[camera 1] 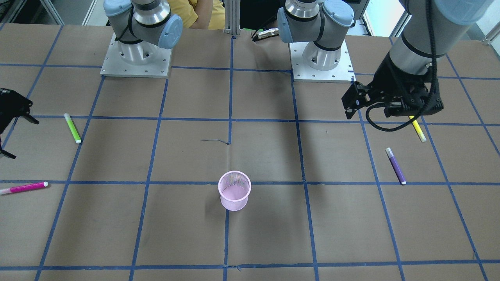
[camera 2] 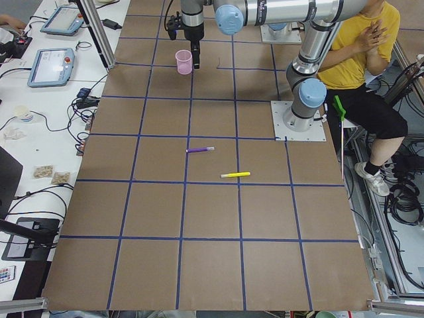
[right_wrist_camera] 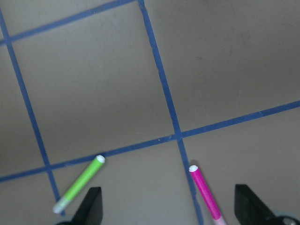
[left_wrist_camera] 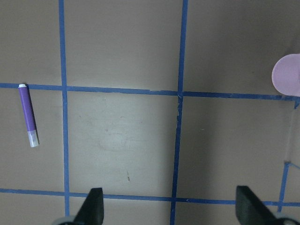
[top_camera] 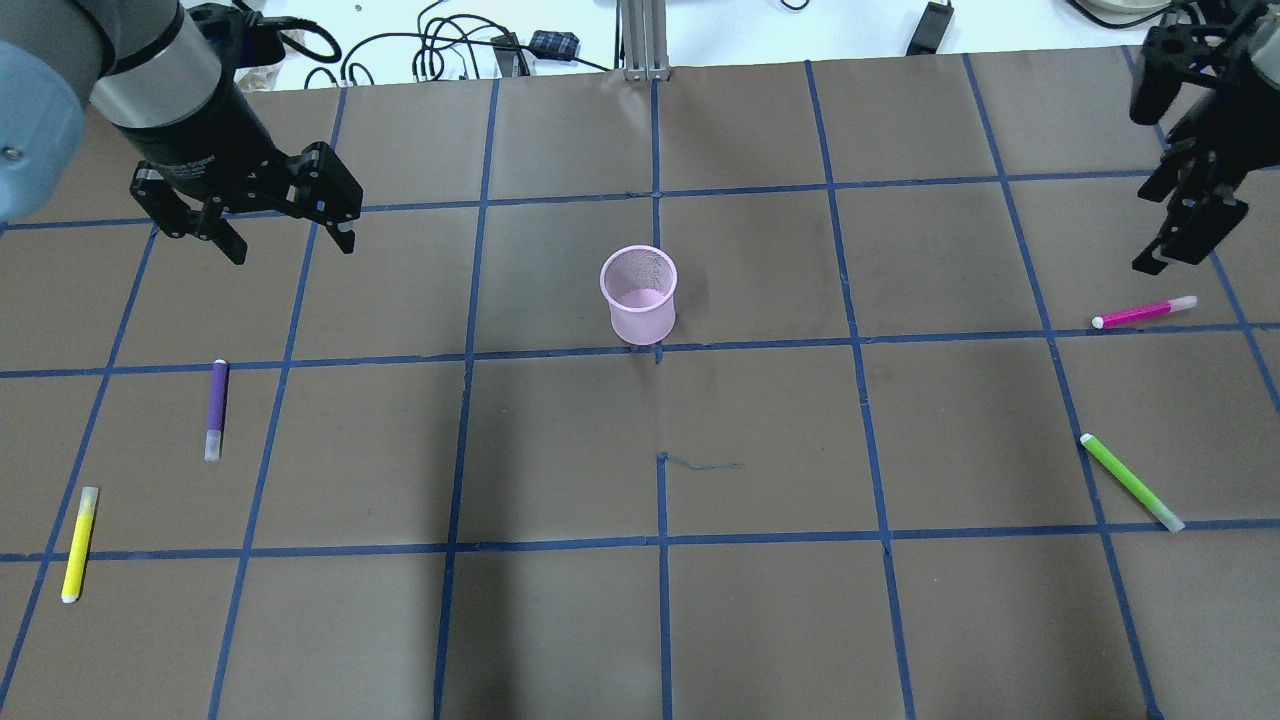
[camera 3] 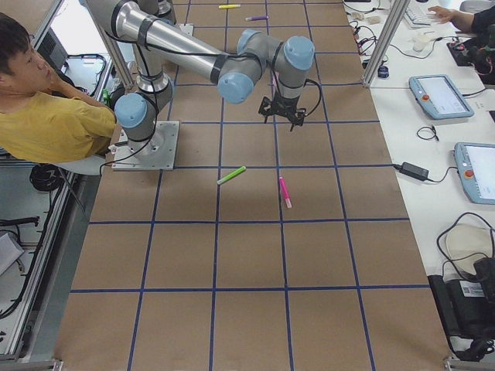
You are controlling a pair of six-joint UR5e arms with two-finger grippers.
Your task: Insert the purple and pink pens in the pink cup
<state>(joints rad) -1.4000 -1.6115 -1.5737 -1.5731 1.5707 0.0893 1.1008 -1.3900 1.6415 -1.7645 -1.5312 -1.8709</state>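
The pink mesh cup [top_camera: 639, 295] stands upright near the table's middle, also in the front view [camera 1: 234, 191]. The purple pen [top_camera: 216, 408] lies flat on the robot's left, also in the left wrist view [left_wrist_camera: 28, 115]. My left gripper [top_camera: 292, 245] hovers open and empty, left of the cup. The pink pen [top_camera: 1144, 312] lies flat at the far right, also in the right wrist view [right_wrist_camera: 205, 192]. My right gripper [top_camera: 1145, 232] hovers open and empty just short of the pink pen.
A green pen [top_camera: 1132, 482] lies nearer the robot than the pink pen. A yellow pen [top_camera: 79, 544] lies near the table's left edge, nearer the robot than the purple pen. The two arm bases [camera 1: 136, 58] stand at the robot's side. A person in yellow [camera 3: 46, 124] sits behind them.
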